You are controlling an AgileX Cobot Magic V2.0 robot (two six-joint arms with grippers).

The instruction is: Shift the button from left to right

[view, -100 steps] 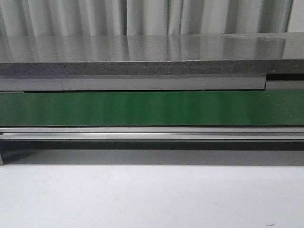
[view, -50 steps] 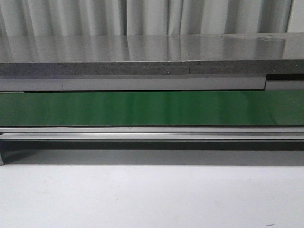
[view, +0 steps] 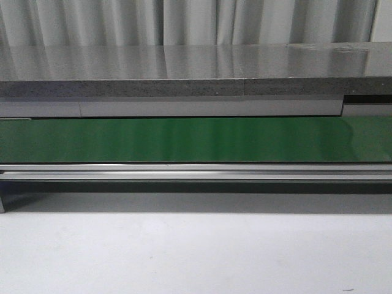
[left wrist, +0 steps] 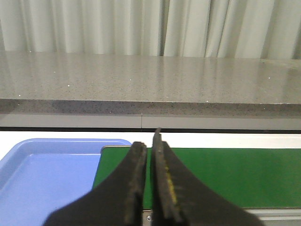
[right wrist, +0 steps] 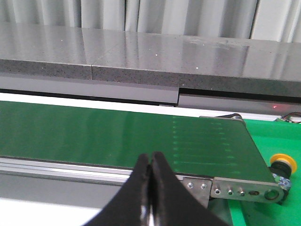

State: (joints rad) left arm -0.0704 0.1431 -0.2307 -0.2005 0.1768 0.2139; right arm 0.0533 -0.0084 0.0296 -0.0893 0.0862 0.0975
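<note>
The button (right wrist: 283, 162) shows only in the right wrist view: a round orange-yellow cap on a dark body, standing on a green surface just past the roller end of the green conveyor belt (right wrist: 117, 134). My right gripper (right wrist: 149, 157) is shut and empty over the belt's near rail, well apart from the button. My left gripper (left wrist: 148, 141) is shut with only a thin slit between its fingers. It is empty, above the other end of the belt (left wrist: 225, 174). Neither gripper shows in the front view.
A blue tray (left wrist: 42, 174) lies beside the belt's end in the left wrist view. A grey stone-like counter (view: 196, 67) runs behind the belt (view: 196, 139), with a metal rail (view: 196, 171) along its front and a white tabletop (view: 196, 251) below.
</note>
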